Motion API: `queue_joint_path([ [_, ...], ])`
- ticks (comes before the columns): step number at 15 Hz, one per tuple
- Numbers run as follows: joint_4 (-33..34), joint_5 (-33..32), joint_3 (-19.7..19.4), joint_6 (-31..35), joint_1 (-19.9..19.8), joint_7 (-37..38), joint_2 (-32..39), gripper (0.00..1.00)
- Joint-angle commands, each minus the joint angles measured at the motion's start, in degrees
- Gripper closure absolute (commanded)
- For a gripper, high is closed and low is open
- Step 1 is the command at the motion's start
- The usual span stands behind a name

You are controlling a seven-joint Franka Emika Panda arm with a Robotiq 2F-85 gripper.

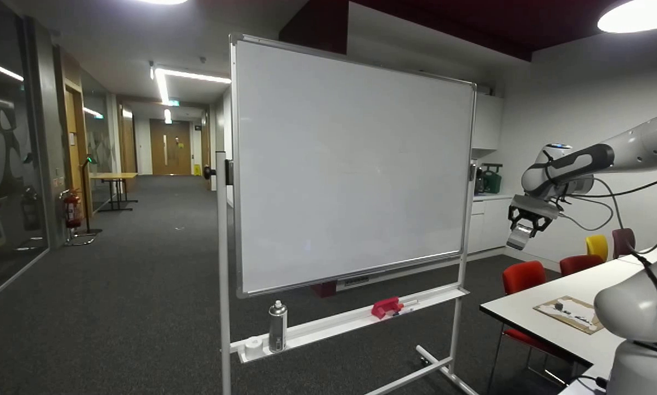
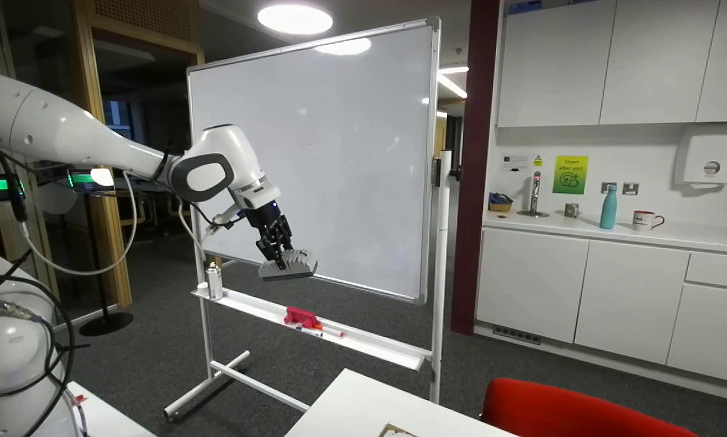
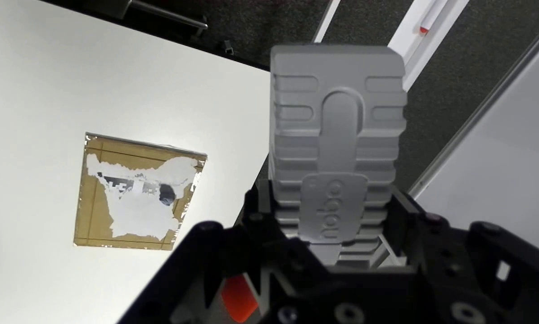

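My claw (image 3: 333, 202) is clamped on the ridged grey nobo whiteboard eraser (image 3: 339, 135), which sits between both fingers (image 3: 264, 198) and juts past their tips, in mid-air. In my wrist view, the white table (image 3: 30, 189), bearing a brown panel (image 3: 136, 204) with ragged white patches, lies to the left; the whiteboard (image 3: 512, 180) stands right, apart from the eraser. In both exterior views, a tray (image 2: 382, 348) carries a spray can (image 2: 215, 282) near its left end.

In both exterior views we see ceiling lamps (image 2: 295, 18) burnt out to white, one leaving glare on the whiteboard (image 2: 314, 158). Strip lights (image 1: 196, 75) glow farther back; the glass wall (image 1: 1, 159) looks dim. In the wrist view, the pincer (image 3: 334, 204) looks dark and blurred.
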Motion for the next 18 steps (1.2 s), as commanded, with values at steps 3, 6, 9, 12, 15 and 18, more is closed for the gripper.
queue_joint_path([
  [3, 0.66, 0.61, 1.19, 2.17, -0.4, -1.66, 1.56, 0.41],
  [6, 0.84, 0.62, 1.33, 2.17, -0.13, -1.67, 1.59, 0.41],
  [9, 1.24, 0.18, 1.66, 2.6, -0.51, -0.77, 2.28, 0.66],
  [12, 4.27, 0.75, 0.74, 1.44, -0.97, -0.24, 6.17, 0.66],
  [15, 7.56, 0.98, -0.78, 0.34, -1.63, 0.01, 10.96, 0.66],
  [18, 11.35, 0.4, -2.87, 0.12, -2.24, 1.29, 17.17, 0.66],
])
